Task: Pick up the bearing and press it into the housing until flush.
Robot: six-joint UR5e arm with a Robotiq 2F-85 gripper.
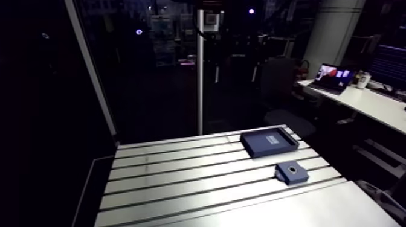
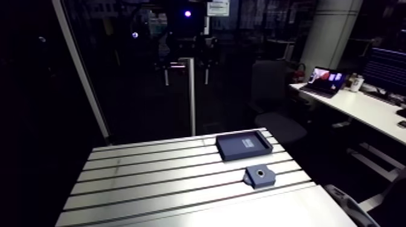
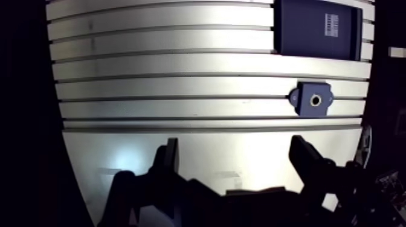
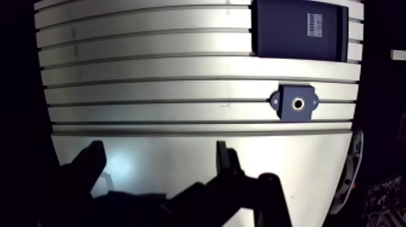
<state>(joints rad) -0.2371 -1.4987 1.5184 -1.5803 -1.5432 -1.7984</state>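
Bare aluminium table [image 3: 181, 66]: smooth satin finish with faint grain, dark slots, and a soft glare patch on the plain strip by the edge nearest the gripper [image 3: 235, 145]. The tray [image 3: 314, 27] and housing [image 3: 313, 100] are both dark blue, matt and plastic-looking with no shine. The tray carries a white paper-like label [image 3: 331, 25], and the housing's bore has a paler, slightly glossy ring round it. The fingers [image 3: 308, 160] read as matt black, material can't be told.
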